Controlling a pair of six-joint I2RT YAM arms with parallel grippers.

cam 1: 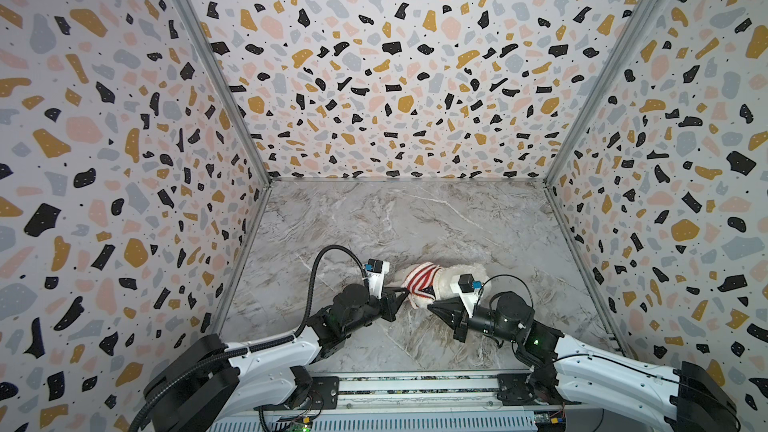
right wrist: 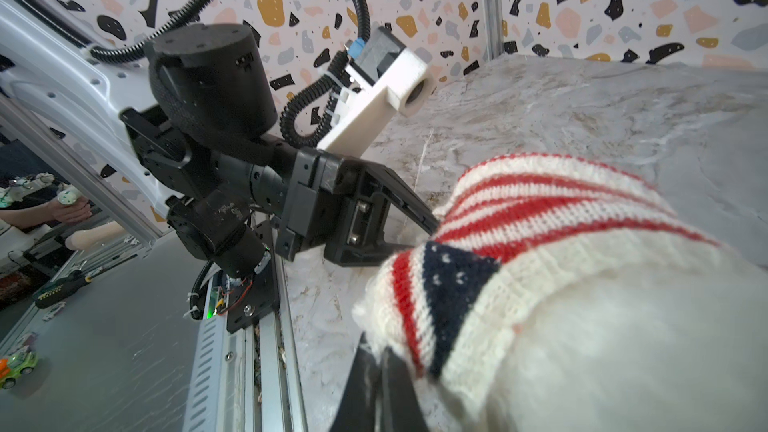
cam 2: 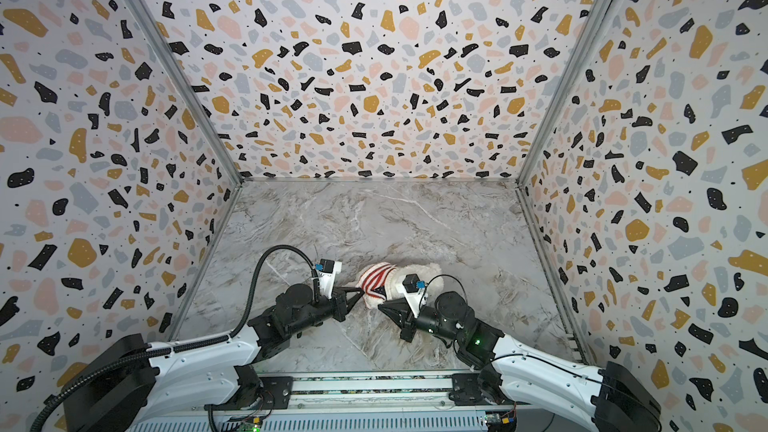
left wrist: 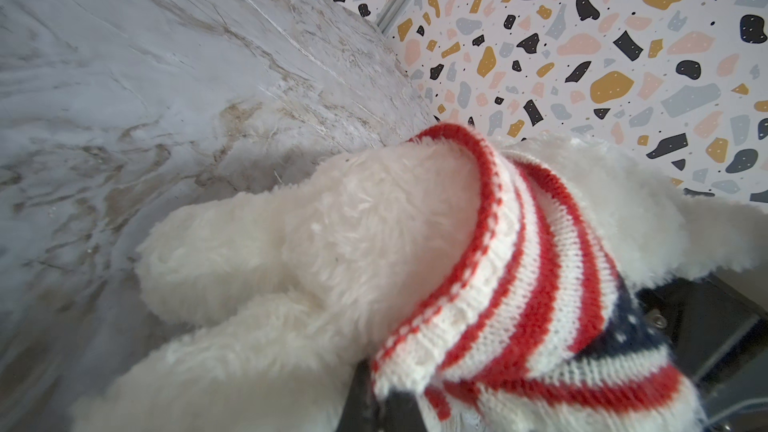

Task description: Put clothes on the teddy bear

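The teddy bear [cam 1: 448,279] [cam 2: 395,284] lies flat on the marble counter [cam 1: 415,218], down toward six o'clock of the surface and a touch right of middle in both top views. A knitted sweater [cam 1: 420,279], red and cream stripes with a navy, white-dotted patch, covers the bear's nine o'clock end. Bare white fur shows toward three o'clock. Which end is the head I cannot tell. In the left wrist view, fluffy white limbs poke out of the sweater's red-trimmed opening.

The left arm [cam 1: 270,349] reaches in from seven o'clock, and the left jaws are closed tight on the sweater's edge at about eight o'clock of the bear. The right wrist view shows its dark fingers [right wrist: 407,201] pinching the striped knit. The right arm [cam 1: 582,361] comes in from five o'clock. The right jaws are pressed together too, nipping the sweater's edge by the navy patch at six o'clock.

Speckled walls [cam 1: 374,76] close the counter in on three sides, and a metal rail [cam 1: 415,386] runs along the six o'clock edge. Off the counter, the right wrist view catches a screwdriver [right wrist: 62,284] and a small toy car [right wrist: 16,363].
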